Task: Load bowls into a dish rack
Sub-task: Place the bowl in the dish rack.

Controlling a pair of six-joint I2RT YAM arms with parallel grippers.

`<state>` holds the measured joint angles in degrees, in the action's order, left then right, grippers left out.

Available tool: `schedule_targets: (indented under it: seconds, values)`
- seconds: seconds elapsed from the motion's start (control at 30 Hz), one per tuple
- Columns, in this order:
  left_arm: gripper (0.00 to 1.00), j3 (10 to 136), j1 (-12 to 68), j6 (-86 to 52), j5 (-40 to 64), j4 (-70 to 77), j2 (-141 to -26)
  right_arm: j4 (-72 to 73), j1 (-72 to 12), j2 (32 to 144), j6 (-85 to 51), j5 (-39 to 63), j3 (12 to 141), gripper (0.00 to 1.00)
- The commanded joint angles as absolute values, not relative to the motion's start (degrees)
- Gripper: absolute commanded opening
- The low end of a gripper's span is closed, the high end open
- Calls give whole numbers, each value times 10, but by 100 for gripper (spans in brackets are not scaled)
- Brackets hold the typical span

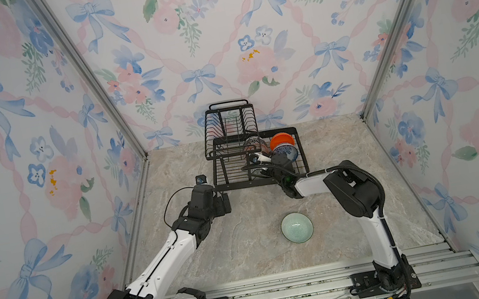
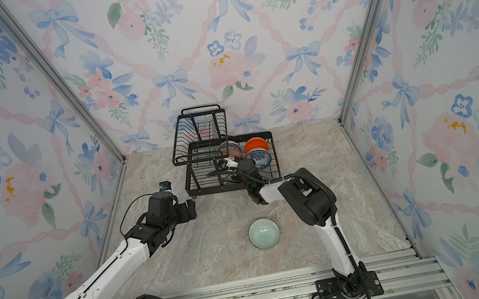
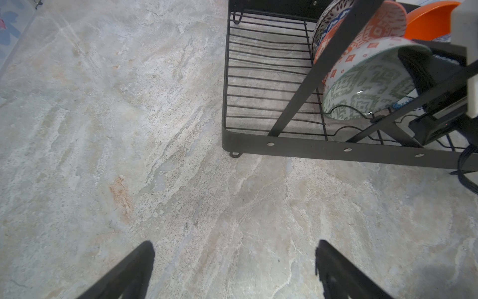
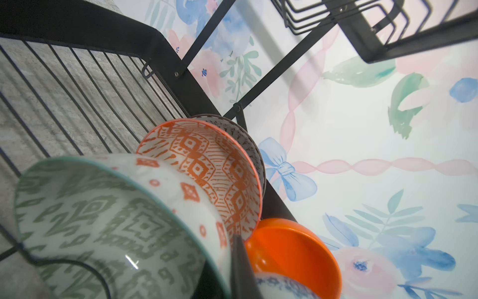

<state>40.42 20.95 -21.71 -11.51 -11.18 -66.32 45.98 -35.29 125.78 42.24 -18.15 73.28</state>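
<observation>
My right gripper (image 1: 261,160) is inside the lower tray of the dish rack (image 1: 238,186), which stands at 12 o'clock on the table (image 1: 216,254). Its jaws are pressed together on the thin wall of the green-patterned bowl (image 4: 103,227), one finger (image 4: 240,261) lying along the rim. This bowl stands on its edge in the wavy wires and leans against the orange geometric bowl (image 4: 207,165). Past it, at 3 o'clock in the tray, are the plain orange bowl (image 1: 282,142) and the blue-and-white bowl (image 1: 286,152).

My left gripper (image 3: 232,274) is spread wide and holds nothing. It hangs over bare table near the rack's front corner, at 9 o'clock from the table's centre.

The pale green bowl (image 1: 297,227) is not loaded yet. It sits mouth up on the table at about 5 o'clock from the centre, well apart from the rack and close to my right arm.

I judge these bowls to be ceramic: stiff, rather heavy for a pinch, and glazed, so slippery. They will chip if they knock against each other or against the wires. The only good hold is the rim, with one finger inside and one outside, coming from above. Held so, the weight hangs to one side and the bowl may turn in my jaws, so I should move slowly. To release the green-patterned bowl, I would open gently so that it does not roll.
</observation>
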Motion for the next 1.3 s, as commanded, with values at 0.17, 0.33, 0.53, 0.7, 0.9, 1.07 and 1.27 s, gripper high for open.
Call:
schedule_targets:
  seconds: [0.17,0.33,0.53,0.7,0.9,1.07,1.27]
  values:
    - [98,385,204,-225,-115,-110,-639,379,-350,1211,389,-144,735,0]
    - [98,381,203,-225,-115,-110,-634,334,-341,1192,352,-121,740,0]
    - [98,381,202,-225,-115,-110,-634,325,-338,1185,346,-121,741,0]
    - [98,380,202,-226,-113,-110,-631,316,-339,1189,343,-128,750,0]
    - [98,380,202,-226,-112,-110,-630,277,-339,1190,326,-135,765,0]
    - [98,382,202,-227,-111,-110,-634,267,-340,1188,316,-138,760,0]
    - [98,382,202,-227,-110,-110,-635,267,-341,1187,314,-140,753,12]
